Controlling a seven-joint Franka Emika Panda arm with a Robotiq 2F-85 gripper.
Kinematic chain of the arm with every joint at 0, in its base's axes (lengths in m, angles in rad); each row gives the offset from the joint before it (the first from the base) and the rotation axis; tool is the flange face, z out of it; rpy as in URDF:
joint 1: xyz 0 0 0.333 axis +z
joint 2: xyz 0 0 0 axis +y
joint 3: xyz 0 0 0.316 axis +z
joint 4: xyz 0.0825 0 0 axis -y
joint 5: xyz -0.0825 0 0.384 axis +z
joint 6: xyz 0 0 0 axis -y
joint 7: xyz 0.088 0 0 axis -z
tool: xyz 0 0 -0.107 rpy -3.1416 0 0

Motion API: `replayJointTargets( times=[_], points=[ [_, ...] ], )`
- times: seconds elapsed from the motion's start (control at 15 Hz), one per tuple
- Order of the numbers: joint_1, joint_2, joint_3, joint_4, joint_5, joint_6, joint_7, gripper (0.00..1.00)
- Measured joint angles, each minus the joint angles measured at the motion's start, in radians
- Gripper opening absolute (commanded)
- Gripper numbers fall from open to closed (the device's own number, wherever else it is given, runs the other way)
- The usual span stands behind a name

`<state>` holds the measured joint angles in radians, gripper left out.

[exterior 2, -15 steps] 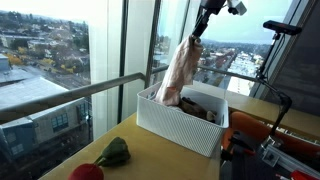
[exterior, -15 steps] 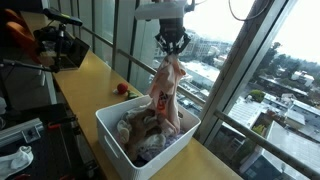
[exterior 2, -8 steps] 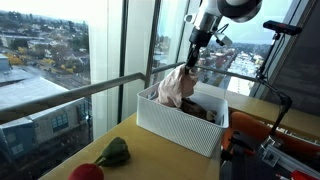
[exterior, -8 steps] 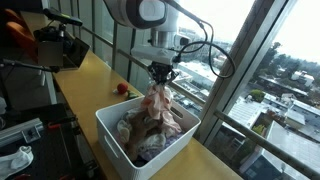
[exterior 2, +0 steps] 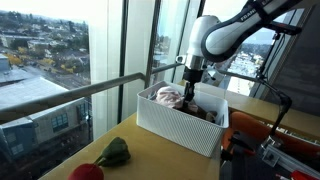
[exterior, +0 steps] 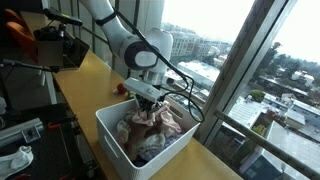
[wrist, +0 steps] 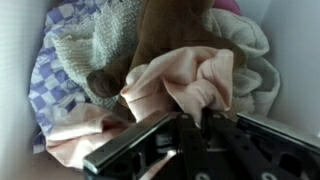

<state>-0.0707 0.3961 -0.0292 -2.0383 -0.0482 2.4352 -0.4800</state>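
A white perforated basket [exterior: 112, 139] [exterior 2: 170, 125] stands on the wooden counter, full of clothes. My gripper [exterior: 148, 101] [exterior 2: 188, 82] is down inside the basket, shut on a pale pink cloth [wrist: 185, 75] [exterior: 165, 117] [exterior 2: 167, 96]. The cloth lies bunched on the pile, its folds pinched between the fingers [wrist: 192, 118] in the wrist view. Around it lie a cream knit piece [wrist: 95, 45], a blue checked cloth [wrist: 52, 75] and a brown stuffed toy.
A red and green soft toy [exterior 2: 112, 152] [exterior: 122, 89] lies on the counter beside the basket. Window glass with a railing runs along the counter's far edge. Camera gear on stands [exterior: 55, 45] [exterior 2: 275, 110] sits near the counter.
My gripper has come straight down with the pink cloth. The cloth hung long above the basket a second ago and now lies crumpled on the clothes inside it.
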Motion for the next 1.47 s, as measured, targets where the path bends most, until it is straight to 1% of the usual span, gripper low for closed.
replayJointTargets(
  times=[0.07,0.4,0.6,0.67,0.93,1.07,1.27,1.47],
  points=[
    [-0.006,0.017,0.005,0.005,0.0,0.0,0.0,0.36],
    [-0.026,0.049,0.019,0.032,0.0,-0.002,0.0,0.7],
    [-0.033,0.049,0.024,0.042,0.0,-0.004,0.0,0.93],
    [-0.033,0.048,0.025,0.047,0.0,-0.004,0.0,0.99],
    [-0.031,0.013,0.042,0.071,-0.001,-0.008,0.0,1.0],
    [-0.016,-0.025,0.061,0.085,-0.004,-0.02,0.003,1.0],
    [0.031,-0.076,0.091,0.104,-0.004,-0.042,0.016,1.0],
    [0.084,-0.09,0.122,0.107,-0.004,-0.046,0.028,1.0]
  ],
)
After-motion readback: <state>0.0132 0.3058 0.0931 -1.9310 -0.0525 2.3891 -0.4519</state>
